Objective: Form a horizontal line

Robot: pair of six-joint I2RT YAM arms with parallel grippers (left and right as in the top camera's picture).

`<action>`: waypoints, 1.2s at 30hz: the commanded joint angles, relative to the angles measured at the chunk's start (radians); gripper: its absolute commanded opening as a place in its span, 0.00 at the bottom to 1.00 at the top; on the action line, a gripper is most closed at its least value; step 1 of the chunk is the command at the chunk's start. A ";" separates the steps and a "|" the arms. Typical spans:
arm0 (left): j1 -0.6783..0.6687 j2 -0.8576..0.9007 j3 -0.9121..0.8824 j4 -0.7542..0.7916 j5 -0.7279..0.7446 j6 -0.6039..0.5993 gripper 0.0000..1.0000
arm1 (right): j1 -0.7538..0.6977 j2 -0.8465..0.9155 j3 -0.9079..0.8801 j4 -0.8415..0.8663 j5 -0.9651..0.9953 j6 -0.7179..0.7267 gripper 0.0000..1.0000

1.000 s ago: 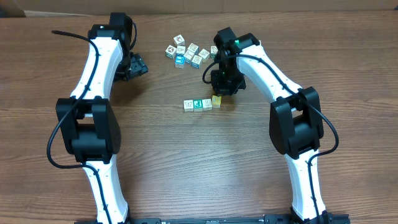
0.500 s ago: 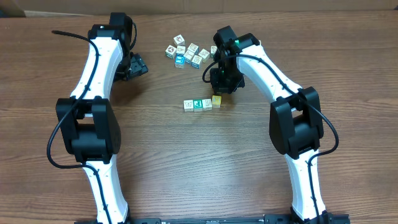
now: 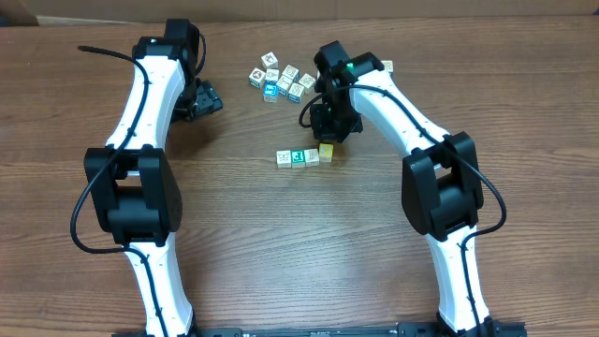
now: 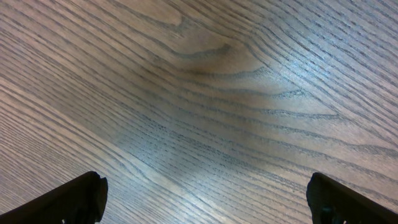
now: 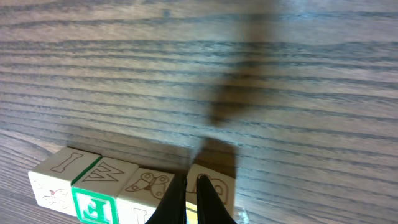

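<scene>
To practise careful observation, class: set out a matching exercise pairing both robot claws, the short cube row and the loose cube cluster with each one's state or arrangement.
Column one:
1. black left claw
2. black right claw
3. row of four small picture cubes
4. cluster of small picture cubes

Column two:
A. shut, tips at the row
B. irregular, near the top of the overhead view
C. open over bare brown wooden table
D. straight, cubes side by side

Pairs: 1-C; 2-A; 3-D; 4-B

Four-cube row (image 3: 304, 155), roughly nine loose cubes (image 3: 281, 79)
</scene>
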 commanded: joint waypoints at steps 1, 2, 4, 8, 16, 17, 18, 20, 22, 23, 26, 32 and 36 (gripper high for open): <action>-0.002 -0.021 0.021 -0.002 -0.010 0.004 1.00 | 0.005 -0.039 0.003 0.013 0.021 -0.002 0.04; -0.002 -0.021 0.021 -0.002 -0.010 0.004 1.00 | 0.005 -0.039 0.003 0.016 0.021 -0.002 0.04; -0.002 -0.021 0.021 -0.002 -0.010 0.004 1.00 | 0.005 -0.039 0.003 0.023 0.021 -0.002 0.04; -0.002 -0.021 0.021 -0.002 -0.010 0.004 1.00 | 0.005 -0.039 0.003 0.025 0.021 -0.002 0.04; -0.002 -0.021 0.021 -0.002 -0.010 0.004 1.00 | 0.005 -0.039 0.003 0.008 0.021 -0.001 0.04; -0.002 -0.021 0.021 -0.002 -0.010 0.004 1.00 | 0.005 -0.039 0.003 0.002 0.021 -0.001 0.04; -0.002 -0.021 0.021 -0.002 -0.010 0.005 1.00 | 0.005 -0.039 0.003 -0.003 0.021 -0.001 0.04; -0.002 -0.021 0.021 -0.002 -0.010 0.005 1.00 | 0.005 -0.039 0.003 -0.013 0.021 -0.002 0.04; -0.002 -0.021 0.021 -0.002 -0.010 0.004 1.00 | 0.005 -0.039 0.003 -0.018 0.021 -0.002 0.04; -0.002 -0.021 0.021 -0.002 -0.010 0.005 1.00 | 0.005 -0.039 0.003 -0.019 0.021 -0.002 0.04; -0.002 -0.021 0.021 -0.002 -0.010 0.005 1.00 | 0.005 -0.039 0.003 -0.024 0.020 -0.002 0.04; -0.002 -0.021 0.021 -0.002 -0.010 0.004 1.00 | 0.005 -0.039 0.003 -0.039 0.020 -0.002 0.04; -0.002 -0.021 0.021 -0.002 -0.010 0.005 1.00 | 0.005 -0.039 0.003 -0.047 0.020 -0.002 0.04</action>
